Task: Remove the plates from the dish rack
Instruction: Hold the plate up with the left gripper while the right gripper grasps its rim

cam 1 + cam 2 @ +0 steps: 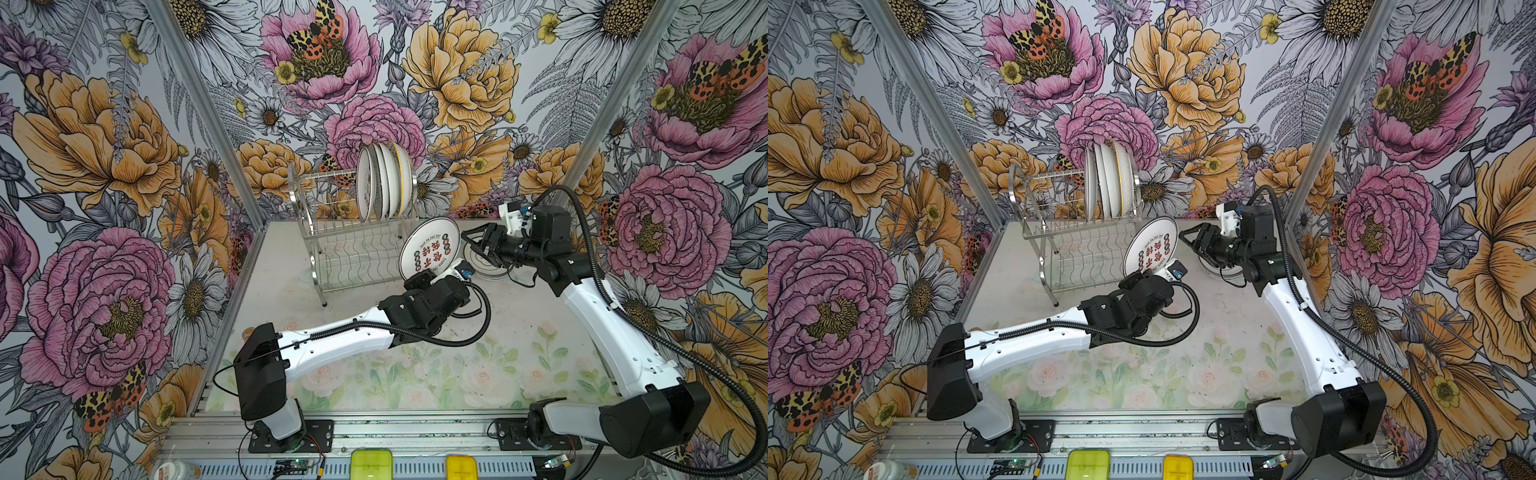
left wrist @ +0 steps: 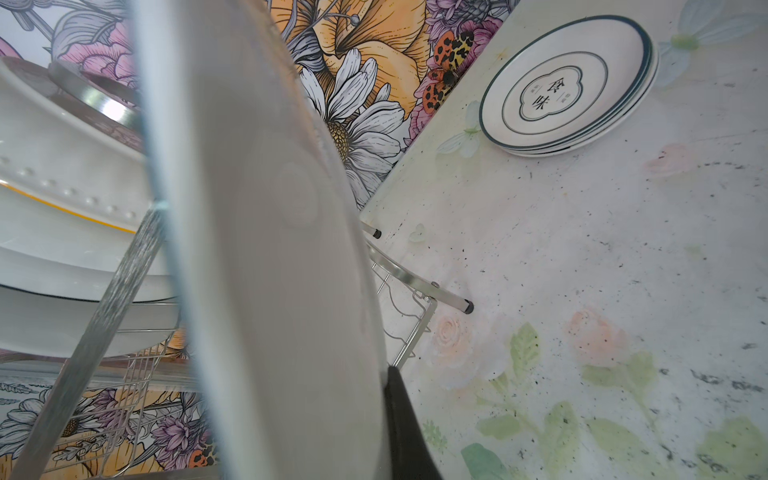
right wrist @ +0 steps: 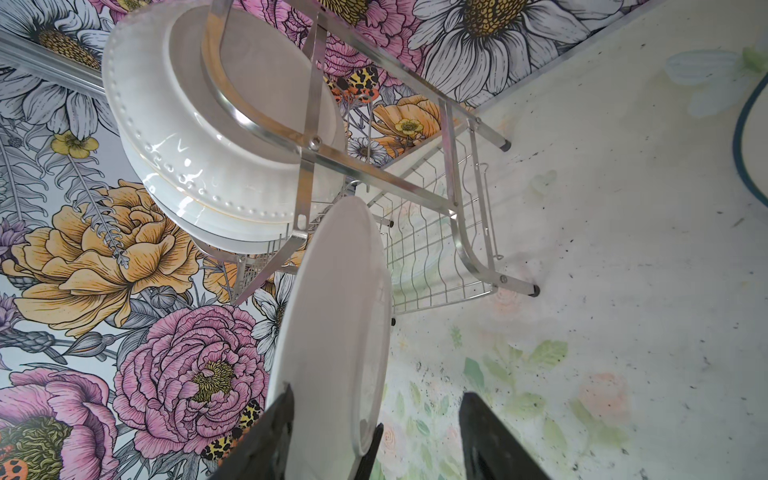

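A shiny wire dish rack [image 1: 353, 257] stands at the back left of a pale floral worktop [image 1: 519, 324], with a few white plates [image 1: 384, 183] upright at the right end of its upper tier. Just right of the rack, the left claw [image 1: 417, 273] is clamped on the lower edge of a tilted red-character plate [image 1: 430, 249]. The right claw [image 1: 468, 243] reaches in from the right, jaws apart, just short of that plate's rim. Near it, a stack of dark-rimmed plates [image 2: 569, 91] lies flat on the worktop.
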`<state>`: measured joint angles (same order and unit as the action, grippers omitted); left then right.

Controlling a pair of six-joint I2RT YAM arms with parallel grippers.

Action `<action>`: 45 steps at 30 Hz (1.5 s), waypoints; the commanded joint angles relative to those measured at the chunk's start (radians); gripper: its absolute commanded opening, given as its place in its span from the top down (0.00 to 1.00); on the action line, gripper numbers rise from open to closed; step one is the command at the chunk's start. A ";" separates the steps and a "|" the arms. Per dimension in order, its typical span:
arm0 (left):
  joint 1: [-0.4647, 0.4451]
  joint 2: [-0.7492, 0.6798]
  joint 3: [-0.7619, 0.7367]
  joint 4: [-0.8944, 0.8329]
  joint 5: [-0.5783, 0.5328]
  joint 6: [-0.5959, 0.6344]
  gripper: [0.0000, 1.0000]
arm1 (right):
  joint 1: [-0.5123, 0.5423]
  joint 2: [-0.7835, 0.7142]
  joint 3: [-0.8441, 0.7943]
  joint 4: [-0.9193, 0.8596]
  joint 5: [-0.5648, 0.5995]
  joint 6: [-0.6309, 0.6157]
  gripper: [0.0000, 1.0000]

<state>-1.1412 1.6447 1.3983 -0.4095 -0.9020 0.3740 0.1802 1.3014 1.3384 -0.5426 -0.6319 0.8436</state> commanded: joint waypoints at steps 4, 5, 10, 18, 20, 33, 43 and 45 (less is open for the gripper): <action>0.001 0.008 0.011 0.051 0.019 0.026 1.00 | 0.011 -0.056 0.065 -0.007 0.041 -0.029 0.35; 0.001 0.009 0.012 0.051 0.018 0.027 1.00 | 0.012 -0.054 0.063 -0.007 0.040 -0.027 0.35; 0.001 0.003 0.017 0.051 0.020 0.034 1.00 | 0.014 -0.040 0.050 -0.008 0.031 -0.034 0.35; -0.011 0.037 0.052 0.052 0.028 0.068 1.00 | 0.046 0.015 0.044 -0.009 0.032 -0.056 0.42; -0.011 0.048 0.063 0.052 0.025 0.075 1.00 | 0.055 0.029 0.041 -0.014 0.045 -0.061 0.45; 0.003 0.081 0.116 0.071 0.010 0.127 1.00 | 0.079 0.053 -0.058 -0.030 0.109 -0.086 0.55; 0.002 0.127 0.146 0.083 -0.005 0.141 1.00 | 0.078 0.038 -0.065 -0.023 0.099 -0.087 0.80; 0.002 0.134 0.154 0.084 -0.014 0.142 1.00 | 0.076 0.030 -0.065 -0.023 0.099 -0.085 0.85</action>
<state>-1.1500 1.7920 1.4933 -0.4114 -0.9016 0.5434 0.2516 1.3525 1.2781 -0.5919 -0.5076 0.8196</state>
